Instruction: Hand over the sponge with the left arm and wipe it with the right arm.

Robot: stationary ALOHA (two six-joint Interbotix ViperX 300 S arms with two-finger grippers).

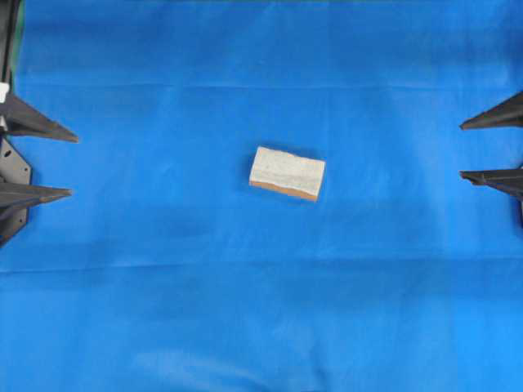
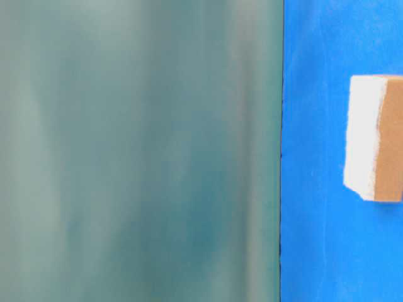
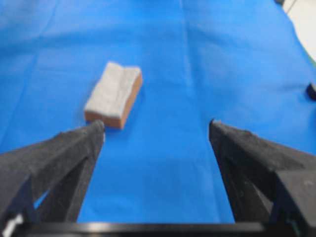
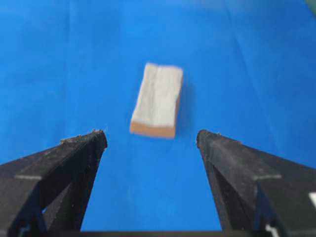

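While the sponge [image 1: 287, 173] lay alone near the middle of the blue cloth [image 1: 261, 310], both grippers stood well apart from it at opposite edges of the overhead view. It rested flat, grey-white mottled face up, with a thin tan-orange layer showing along its lower edge, and nothing touched it. From the left edge, the left gripper [image 1: 72, 166] showed its two pointed black fingers, spread wide and holding nothing. From the right edge, the right gripper [image 1: 460, 150] showed the same — two black tips, wide apart and empty. Faint fold lines ran across the blue cloth, one above the sponge and one below it, and the fabric covered nearly the whole of the overhead view. At table level a blurred grey-green surface [image 2: 138, 151] filled the left two thirds of the picture; what it was could not be told. Beside it the cloth ran on, bearing the sponge at the right edge. Through the left wrist camera, a pale strip [image 3: 303, 22] showed beyond the cloth's far right corner — too blurred to identify.
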